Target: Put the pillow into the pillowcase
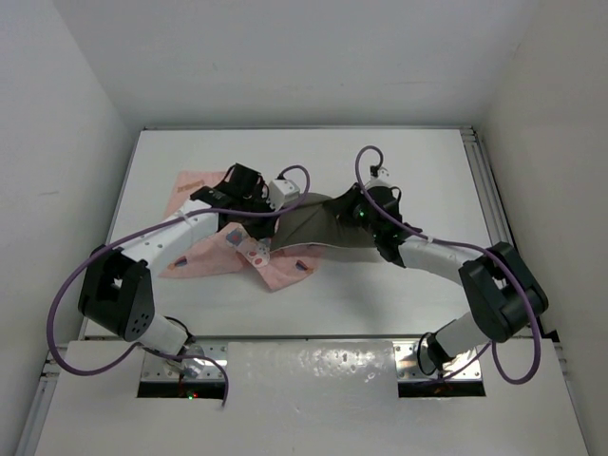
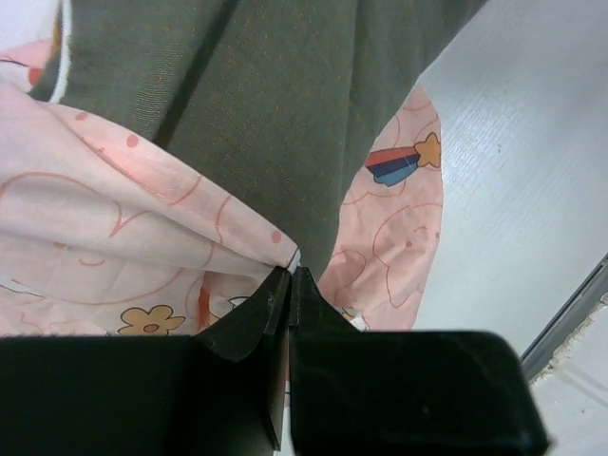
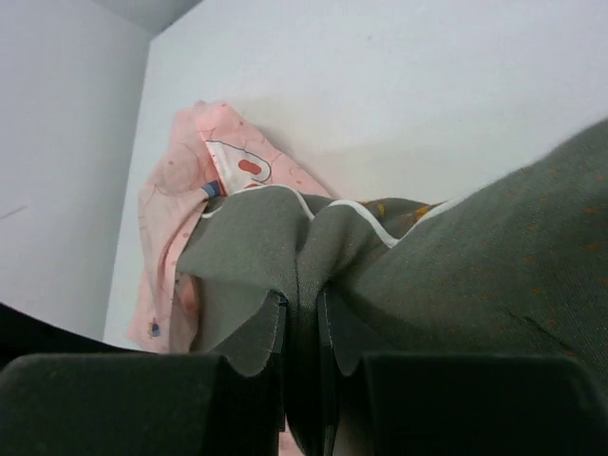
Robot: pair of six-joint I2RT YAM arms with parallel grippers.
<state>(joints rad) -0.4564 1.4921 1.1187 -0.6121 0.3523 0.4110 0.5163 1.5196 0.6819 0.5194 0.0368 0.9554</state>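
Left gripper (image 2: 288, 277) is pinching the pillowcase (image 2: 123, 247) hem, fingers closed on it — presumably holding its mouth open; right gripper (image 3: 302, 309) is clamping a pillow (image 3: 456, 256) fold between its fingers for insertion.

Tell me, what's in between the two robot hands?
The grey pillow lies between them, as the top view shows. The left gripper pinches the pink pillowcase edge, and the right gripper pinches the pillow.

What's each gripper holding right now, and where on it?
Left gripper pinches the pillowcase at a fold of its edge. Right gripper clamps the pillow on a bunched fold near its pale-trimmed edge.
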